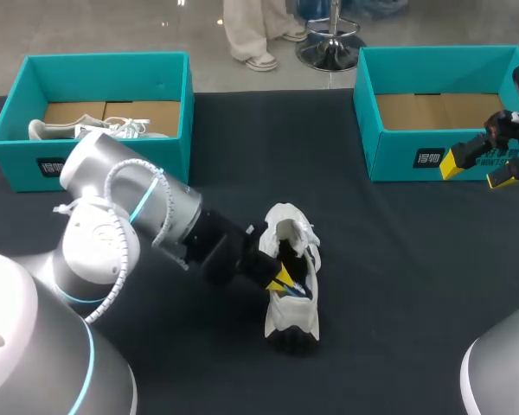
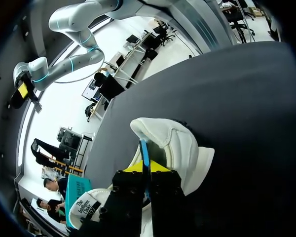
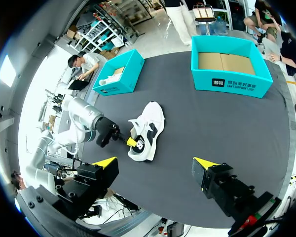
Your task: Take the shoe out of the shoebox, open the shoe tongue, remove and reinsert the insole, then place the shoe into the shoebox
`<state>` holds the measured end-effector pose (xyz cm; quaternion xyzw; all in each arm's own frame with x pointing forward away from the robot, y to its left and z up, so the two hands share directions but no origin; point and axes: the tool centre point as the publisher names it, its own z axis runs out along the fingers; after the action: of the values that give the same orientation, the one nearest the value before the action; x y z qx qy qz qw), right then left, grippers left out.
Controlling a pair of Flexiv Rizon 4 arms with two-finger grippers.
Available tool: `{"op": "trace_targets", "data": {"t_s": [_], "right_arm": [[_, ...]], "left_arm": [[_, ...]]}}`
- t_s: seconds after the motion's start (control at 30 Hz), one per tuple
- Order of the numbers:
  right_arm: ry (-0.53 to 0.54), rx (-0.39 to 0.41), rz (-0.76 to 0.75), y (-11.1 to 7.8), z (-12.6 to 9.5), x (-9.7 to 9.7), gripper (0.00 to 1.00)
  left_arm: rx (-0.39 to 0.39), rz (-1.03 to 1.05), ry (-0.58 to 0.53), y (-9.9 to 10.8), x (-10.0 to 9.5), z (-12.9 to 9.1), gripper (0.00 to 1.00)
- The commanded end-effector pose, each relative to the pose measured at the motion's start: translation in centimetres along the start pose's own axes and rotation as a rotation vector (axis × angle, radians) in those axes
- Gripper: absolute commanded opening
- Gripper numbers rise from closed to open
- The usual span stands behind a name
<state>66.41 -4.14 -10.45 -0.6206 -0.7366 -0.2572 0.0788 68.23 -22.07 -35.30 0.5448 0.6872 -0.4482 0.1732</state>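
White-and-black sneaker lies on the dark surface, around the left pincer, whose tips pinch its thin blue insole. This looks like the insole step; next, probably drawing it clear. The right pincer gapes, well apart.

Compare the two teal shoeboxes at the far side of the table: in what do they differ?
The left shoebox holds a white shoe; the right shoebox shows only its bare cardboard floor. The left shoebox stands at the far left corner of the table, the right shoebox at the far right corner. Both are teal and open, with no lid on.
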Motion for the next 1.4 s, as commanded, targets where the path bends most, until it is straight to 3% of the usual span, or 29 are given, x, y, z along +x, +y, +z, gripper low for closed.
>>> {"op": "trace_targets", "data": {"t_s": [0.03, 0.47, 0.5, 0.53, 0.57, 0.6, 0.67, 0.7, 1.17, 1.4], "right_arm": [[-0.002, 0.008, 0.002, 0.4, 0.1, 0.0, 1.00], [-0.002, 0.008, 0.002, 0.4, 0.1, 0.0, 1.00], [-0.002, 0.008, 0.002, 0.4, 0.1, 0.0, 1.00], [-0.002, 0.008, 0.002, 0.4, 0.1, 0.0, 1.00], [-0.002, 0.008, 0.002, 0.4, 0.1, 0.0, 1.00], [-0.002, 0.008, 0.002, 0.4, 0.1, 0.0, 1.00], [-0.002, 0.008, 0.002, 0.4, 0.1, 0.0, 1.00], [-0.002, 0.008, 0.002, 0.4, 0.1, 0.0, 1.00], [-0.002, 0.008, 0.002, 0.4, 0.1, 0.0, 1.00], [-0.002, 0.008, 0.002, 0.4, 0.1, 0.0, 1.00]], "left_arm": [[-0.014, -0.004, 0.015, 1.1, -0.1, 0.8, 0.00], [-0.008, -0.008, 0.023, 0.8, 0.0, 0.2, 0.03], [-0.006, -0.007, 0.022, 0.7, 0.0, 0.0, 0.24], [-0.003, -0.005, 0.023, 0.5, 0.0, -0.1, 0.39], [-0.001, -0.004, 0.024, 0.4, 0.0, -0.3, 0.44], [0.000, -0.002, 0.025, 0.3, -0.1, -0.5, 0.57], [0.009, -0.011, 0.053, 0.2, -0.1, -1.0, 0.97], [0.011, -0.008, 0.056, 0.1, -0.1, -1.3, 1.00], [0.039, -0.006, 0.083, -0.3, -2.4, -3.5, 1.00], [0.013, -0.063, 0.303, -1.1, -2.6, -4.4, 1.00]]}}
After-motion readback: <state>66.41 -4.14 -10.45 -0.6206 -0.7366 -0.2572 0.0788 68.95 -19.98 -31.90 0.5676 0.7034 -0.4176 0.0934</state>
